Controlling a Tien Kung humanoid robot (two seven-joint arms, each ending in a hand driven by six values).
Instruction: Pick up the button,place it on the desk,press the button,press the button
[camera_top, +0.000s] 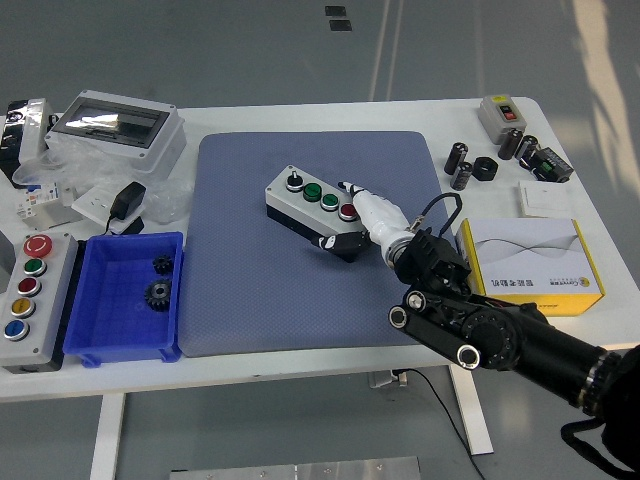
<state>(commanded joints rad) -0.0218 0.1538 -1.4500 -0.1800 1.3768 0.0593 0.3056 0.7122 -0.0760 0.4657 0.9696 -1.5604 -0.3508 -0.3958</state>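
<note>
Grey floor surrounds a white table (300, 118) covered in its middle by a blue-grey textured mat (250, 290). On the mat lies a grey push-button box with a black base (315, 211), set at a slant, carrying a black knob, two green buttons and a red button in a row. The right robot hand (362, 208), white with black joints on a black arm, reaches in from the lower right; one white fingertip (348, 188) points at the box's far side just by the red button, while a lower finger lies against the box's near side wall, so the robot hand looks closed around that end of the box.

At the table's left edge sits a larger grey control box with red, green, yellow and blue buttons (28, 288). Beside it stands a blue plastic bin (95, 335) holding two dark gears (158, 282). Behind the bin are a black power adapter (126, 205) and a grey enclosure with a clear lid (120, 128). To the right of the mat lie a white and yellow cardboard box (532, 264), several black cylinders (462, 165) and a small grey switch box with a red button (502, 115).
</note>
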